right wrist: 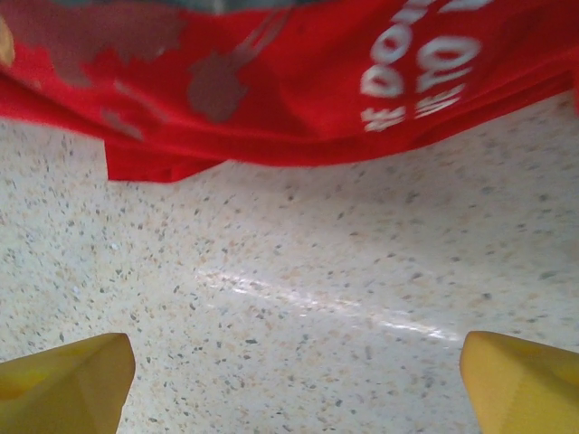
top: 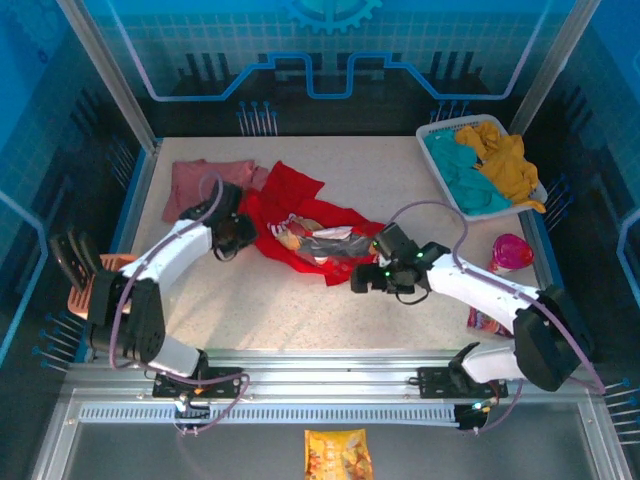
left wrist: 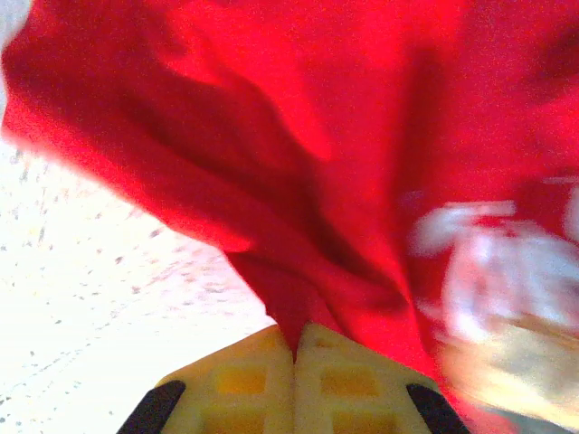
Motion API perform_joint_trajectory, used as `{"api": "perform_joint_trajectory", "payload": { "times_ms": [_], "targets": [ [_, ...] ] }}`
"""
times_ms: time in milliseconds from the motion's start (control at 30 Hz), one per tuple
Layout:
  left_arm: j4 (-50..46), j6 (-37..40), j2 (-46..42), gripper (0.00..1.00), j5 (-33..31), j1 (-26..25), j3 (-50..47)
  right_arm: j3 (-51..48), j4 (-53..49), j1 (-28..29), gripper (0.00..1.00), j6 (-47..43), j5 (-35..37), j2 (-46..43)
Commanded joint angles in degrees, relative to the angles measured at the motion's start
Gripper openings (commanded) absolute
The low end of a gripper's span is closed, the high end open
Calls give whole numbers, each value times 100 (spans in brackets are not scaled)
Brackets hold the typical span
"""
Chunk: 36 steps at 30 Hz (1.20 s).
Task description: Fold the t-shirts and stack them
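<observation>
Nothing stacked yet: red t-shirt [top: 300, 215] crumpled mid-frame, pink t-shirt [top: 205, 180] folded at upper left. Left pincer [left wrist: 294, 348] clenched on red cloth; right pincer [right wrist: 294, 362] released, near its hem.

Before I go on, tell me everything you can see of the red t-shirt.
The red t-shirt is soft bright-red cloth, crumpled and unfolded on the table, print side up with a picture and white lettering. The left gripper is shut on a fold at its left edge. The right gripper is open over bare table just short of its near hem, not touching.
</observation>
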Motion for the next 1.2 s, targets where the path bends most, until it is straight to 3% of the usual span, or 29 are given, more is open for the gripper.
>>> {"api": "perform_joint_trajectory", "payload": {
  "times_ms": [0,200,367,533,667,867,967,1033,1167],
  "targets": [
    [-864,327,-473,0,-176,-44,1064,72,241,429,93,416,359,351],
    [-1513,715,-180,0,-318,-44,2685,326,701,1081,92,981,1004,930],
    [-1608,892,161,0,-333,-33,3194,681,1162,1392,91,1401,1401,1540],
    [-1787,981,261,0,-223,-38,3570,666,933,1176,83,1380,2030,1639],
    [-2029,1263,229,0,-337,-35,3710,403,519,824,80,888,2238,876],
    [-2075,1355,102,0,-290,-35,3668,-353,260,-416,94,277,1377,-441],
    [-2077,1347,55,0,-249,-35,3644,-496,573,-793,97,-178,704,-541],
    [-2094,1344,16,0,-246,-35,3658,-380,658,-825,96,-388,426,-318],
    [-2120,1353,-82,0,-270,-35,3656,-210,987,-809,81,-343,163,91]
  ]
}}
